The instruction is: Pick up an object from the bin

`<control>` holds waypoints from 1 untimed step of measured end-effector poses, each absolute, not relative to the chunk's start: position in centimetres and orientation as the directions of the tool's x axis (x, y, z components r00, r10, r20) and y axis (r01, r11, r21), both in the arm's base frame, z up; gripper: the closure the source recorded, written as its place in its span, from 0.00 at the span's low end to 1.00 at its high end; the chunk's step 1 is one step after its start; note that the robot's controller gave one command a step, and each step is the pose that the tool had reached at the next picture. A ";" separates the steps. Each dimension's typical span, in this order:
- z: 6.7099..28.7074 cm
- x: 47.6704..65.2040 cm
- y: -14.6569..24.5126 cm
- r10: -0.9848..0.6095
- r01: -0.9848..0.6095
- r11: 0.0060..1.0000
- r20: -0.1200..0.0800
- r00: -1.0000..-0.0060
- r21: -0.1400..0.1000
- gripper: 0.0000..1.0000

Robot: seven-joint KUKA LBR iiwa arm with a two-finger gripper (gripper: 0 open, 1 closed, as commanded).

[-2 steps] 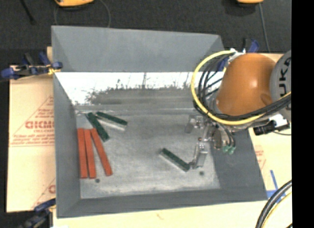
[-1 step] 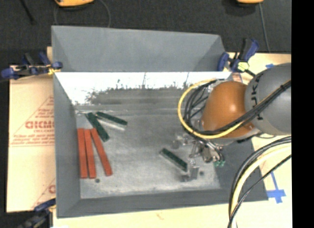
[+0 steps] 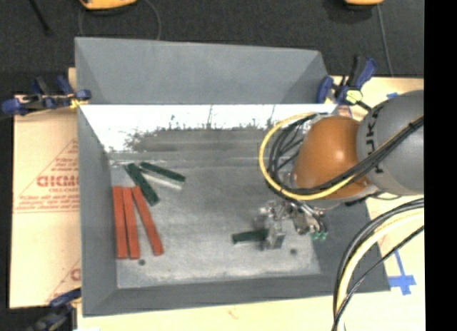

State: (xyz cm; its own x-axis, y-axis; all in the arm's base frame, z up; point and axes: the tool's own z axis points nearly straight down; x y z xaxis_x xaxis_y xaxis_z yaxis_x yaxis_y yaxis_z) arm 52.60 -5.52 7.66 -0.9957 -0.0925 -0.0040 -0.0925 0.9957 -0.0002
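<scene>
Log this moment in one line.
gripper low, right side of bin | at right end of dark green stick | red sticks and green sticks far left | hold unconfirmed

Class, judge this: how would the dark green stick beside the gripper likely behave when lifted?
The dark green stick looks straight and flat, so probably stiff and unlikely to roll. Small and thin, it is probably light.

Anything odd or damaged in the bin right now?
Nothing serious. The red sticks lie together at the left, one splayed outward; two green sticks meet in a V above them. A lone dark green stick lies by the pincer. The bin's back wall looks scuffed.
</scene>
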 end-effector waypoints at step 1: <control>23.1 52.2 -3.7 -0.149 -0.149 0.989 -0.012 -0.989 -0.003 1.00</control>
